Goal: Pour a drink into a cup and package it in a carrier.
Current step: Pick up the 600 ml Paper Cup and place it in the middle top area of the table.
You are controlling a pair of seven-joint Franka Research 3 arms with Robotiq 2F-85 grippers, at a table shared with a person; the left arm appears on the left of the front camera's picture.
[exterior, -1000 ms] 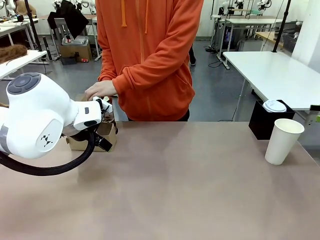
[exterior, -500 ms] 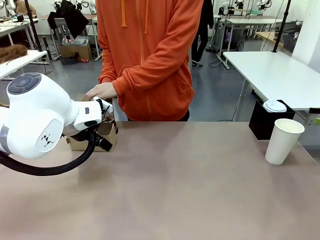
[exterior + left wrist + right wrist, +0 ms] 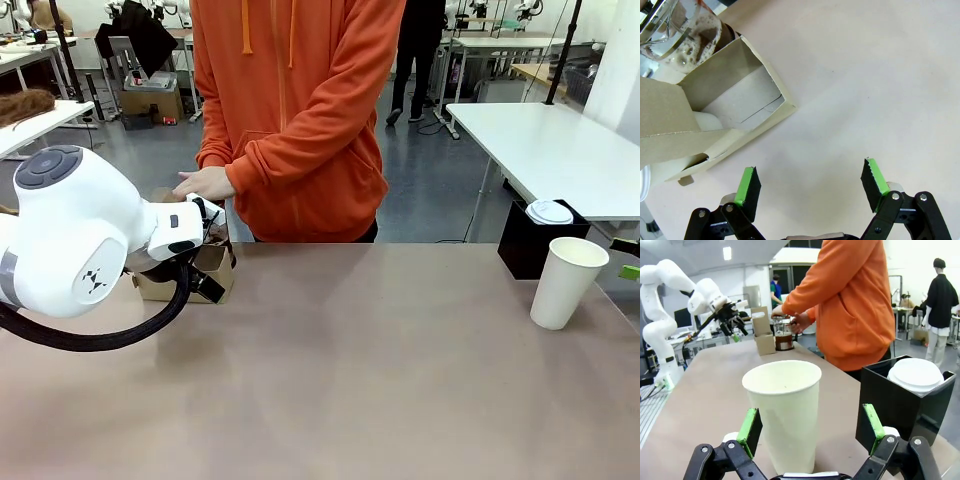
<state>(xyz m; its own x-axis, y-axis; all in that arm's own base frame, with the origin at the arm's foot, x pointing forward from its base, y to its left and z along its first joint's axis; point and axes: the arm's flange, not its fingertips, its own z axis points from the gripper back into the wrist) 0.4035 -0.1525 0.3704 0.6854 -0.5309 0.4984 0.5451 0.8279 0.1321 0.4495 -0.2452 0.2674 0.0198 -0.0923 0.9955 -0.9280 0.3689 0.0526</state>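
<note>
In the front view, we are seeing the cup (image 3: 567,282) standing upright and without a lid near the right edge of the worktop (image 3: 380,370). It is just beside a black box (image 3: 520,248) that is carrying a white lid (image 3: 549,212). The carrier (image 3: 214,264) is sitting well apart from it, at the far left, partly behind the left arm (image 3: 75,235). The left hand (image 3: 208,220) is hanging low just beside the carrier, and the person's hand (image 3: 205,182) is close behind.

In the left wrist view, we are looking along the left hand (image 3: 811,181). Its fingers are standing wide apart and are holding nothing. The carrier (image 3: 722,67) is lying ahead and to the upper left, and the pot (image 3: 687,32), with brown foam on its glass, is just beyond it.

In the right wrist view, the right hand (image 3: 810,424) is also spreading its fingers wide, with nothing clamped. The cup (image 3: 785,410) is rising straight ahead in the gap, its long axis upright, and it is nearer to the left pad than to the right one. We cannot tell if it is already between the pads or just in front of them. We are seeing no drink inside. The pot (image 3: 783,335) is far across the worktop, beside the carrier (image 3: 762,335).

We are judging that the right arm is much the nearer one to the cup, and that the cup and the pot must first come together.
</note>
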